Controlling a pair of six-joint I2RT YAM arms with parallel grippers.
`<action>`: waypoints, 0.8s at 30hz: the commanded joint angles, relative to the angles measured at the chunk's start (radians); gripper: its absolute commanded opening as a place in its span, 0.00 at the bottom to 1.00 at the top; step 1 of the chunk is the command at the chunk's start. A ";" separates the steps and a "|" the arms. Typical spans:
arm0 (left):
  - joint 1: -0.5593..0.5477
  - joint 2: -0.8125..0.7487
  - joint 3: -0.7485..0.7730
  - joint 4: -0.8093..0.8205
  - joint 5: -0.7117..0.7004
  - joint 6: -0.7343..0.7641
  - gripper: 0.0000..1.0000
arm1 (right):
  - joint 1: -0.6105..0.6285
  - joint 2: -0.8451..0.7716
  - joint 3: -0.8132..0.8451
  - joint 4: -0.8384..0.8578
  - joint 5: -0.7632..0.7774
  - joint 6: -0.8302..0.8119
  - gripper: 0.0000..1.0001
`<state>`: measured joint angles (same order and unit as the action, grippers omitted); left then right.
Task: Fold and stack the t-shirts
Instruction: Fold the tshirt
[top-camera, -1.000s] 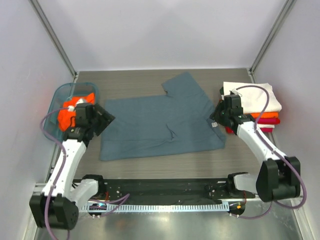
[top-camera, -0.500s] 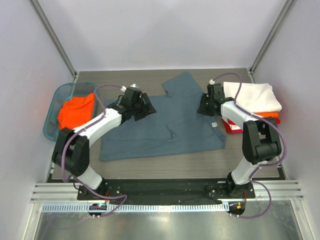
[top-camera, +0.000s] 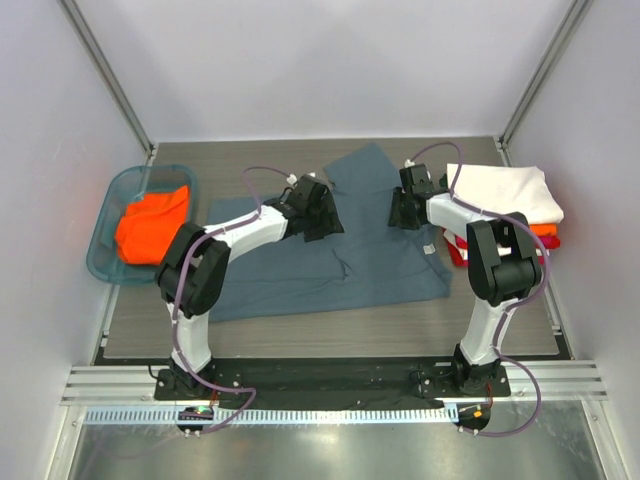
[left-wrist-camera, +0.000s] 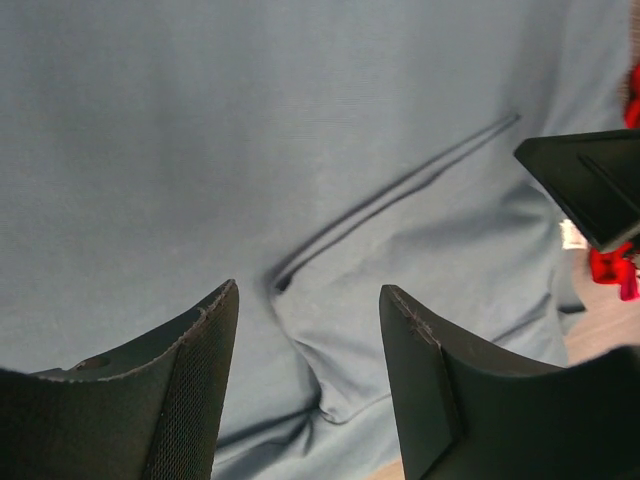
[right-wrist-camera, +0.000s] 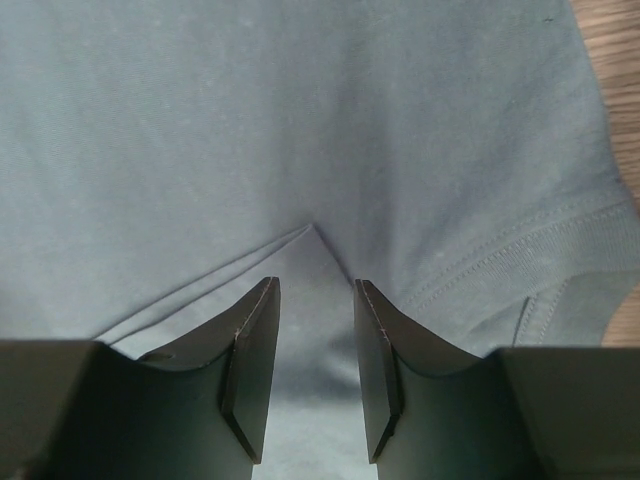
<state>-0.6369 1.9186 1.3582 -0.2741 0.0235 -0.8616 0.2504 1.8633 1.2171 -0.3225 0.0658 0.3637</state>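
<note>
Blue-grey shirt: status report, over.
Open: left gripper, right gripper, both over blue-grey shirt. Shirt spread out, creased mid-body. Nothing lying on it.

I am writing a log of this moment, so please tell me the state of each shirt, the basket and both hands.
slate blue-grey t-shirt, spread out, not yet folded, some creases
white t-shirt, folded, lying at the right
orange t-shirt, bunched up inside the basket
teal basket, upright, holding the orange t-shirt
left hand, open, over the slate blue-grey t-shirt
right hand, open, over the same shirt

Prob. a lab test cell: white walls, alu posts.
</note>
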 joint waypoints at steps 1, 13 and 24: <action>-0.010 0.014 0.042 0.000 -0.014 -0.013 0.59 | 0.004 0.022 0.047 0.007 0.011 -0.022 0.41; -0.037 0.079 0.053 -0.002 0.007 -0.036 0.46 | 0.004 0.045 0.064 0.010 -0.026 -0.020 0.13; -0.043 0.123 0.064 -0.007 0.010 -0.059 0.41 | 0.004 0.014 0.050 0.014 -0.011 -0.016 0.01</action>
<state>-0.6727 2.0243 1.3808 -0.2886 0.0238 -0.9108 0.2512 1.9121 1.2407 -0.3222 0.0467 0.3504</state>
